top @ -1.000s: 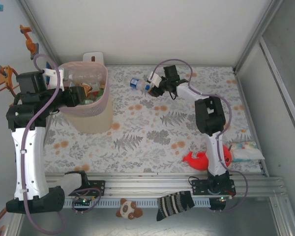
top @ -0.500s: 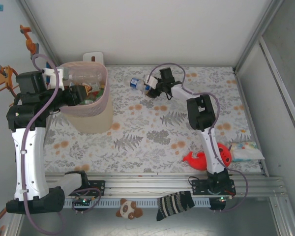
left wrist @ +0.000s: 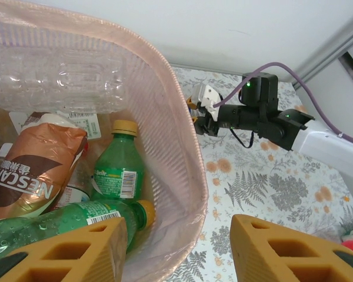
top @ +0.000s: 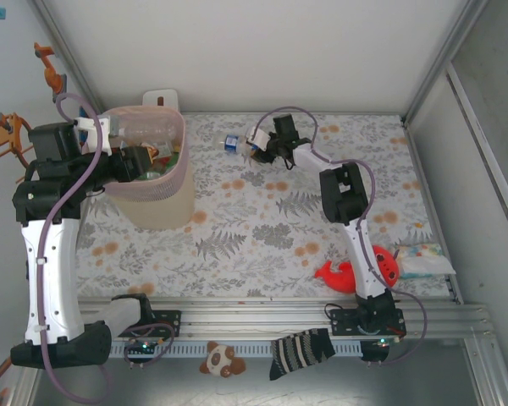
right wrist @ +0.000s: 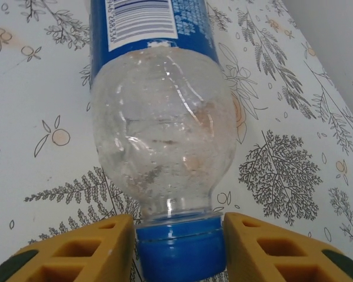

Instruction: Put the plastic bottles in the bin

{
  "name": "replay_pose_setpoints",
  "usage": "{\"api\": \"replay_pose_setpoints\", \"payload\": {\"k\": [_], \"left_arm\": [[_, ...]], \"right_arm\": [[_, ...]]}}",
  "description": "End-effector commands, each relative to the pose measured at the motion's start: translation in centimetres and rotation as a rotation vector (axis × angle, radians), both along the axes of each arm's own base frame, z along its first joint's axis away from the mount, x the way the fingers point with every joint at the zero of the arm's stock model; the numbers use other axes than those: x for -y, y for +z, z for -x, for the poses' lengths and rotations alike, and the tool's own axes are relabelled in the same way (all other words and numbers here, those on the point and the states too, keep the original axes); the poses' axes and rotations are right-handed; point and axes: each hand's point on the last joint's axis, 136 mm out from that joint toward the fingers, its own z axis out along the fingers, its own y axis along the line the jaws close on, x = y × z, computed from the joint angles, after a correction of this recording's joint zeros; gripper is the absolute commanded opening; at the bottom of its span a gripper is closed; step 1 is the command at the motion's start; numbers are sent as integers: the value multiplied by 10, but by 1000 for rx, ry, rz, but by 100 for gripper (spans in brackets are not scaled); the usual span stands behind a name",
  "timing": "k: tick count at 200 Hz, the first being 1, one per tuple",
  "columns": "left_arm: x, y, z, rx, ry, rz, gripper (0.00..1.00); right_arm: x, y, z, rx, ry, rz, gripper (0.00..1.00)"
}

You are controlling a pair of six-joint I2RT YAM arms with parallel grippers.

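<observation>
A clear plastic bottle [right wrist: 159,135] with a blue label and blue cap [right wrist: 179,249] lies on the floral mat. My right gripper [right wrist: 179,247] is closing on it, a yellow finger [right wrist: 88,252] at each side of the cap. From above, that bottle [top: 233,143] lies near the back of the mat, right of the bin [top: 144,111], with the right gripper [top: 252,145] at its right end. My left gripper [left wrist: 179,247] hangs open over the bin's pink rim [left wrist: 182,106], holding nothing. Inside lie green bottles [left wrist: 115,170] and a crushed clear bottle [left wrist: 53,88].
A brown coffee packet [left wrist: 29,176] lies in the bin too. A white box [top: 161,99] stands behind the bin. A red plush toy [top: 356,272] and a white packet [top: 423,260] lie at the mat's front right. A striped sock [top: 300,351] hangs on the front rail.
My right gripper slid left onto the bottle's cap end and is closing on it; the bottle stayed in about the same place. The left arm has not moved.
</observation>
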Motion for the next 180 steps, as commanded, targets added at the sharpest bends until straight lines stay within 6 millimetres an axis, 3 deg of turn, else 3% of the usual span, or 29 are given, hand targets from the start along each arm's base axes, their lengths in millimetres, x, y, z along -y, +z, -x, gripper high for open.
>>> {"api": "replay_pose_setpoints", "payload": {"k": [1, 49, 88, 131, 180], "left_arm": [[4, 6, 3, 20, -13, 26, 49], [5, 7, 6, 27, -14, 32, 49], [11, 10, 6, 47, -33, 71, 49], [26, 21, 3, 102, -90, 148, 51], [50, 33, -6, 167, -159, 210, 55]], "right_arm": [[-9, 13, 0, 20, 17, -6, 39], [-9, 30, 8, 25, 25, -13, 23], [-4, 63, 22, 55, 0, -57, 18], [11, 110, 52, 83, -57, -149, 16], [26, 166, 102, 86, -105, -295, 13]]}}
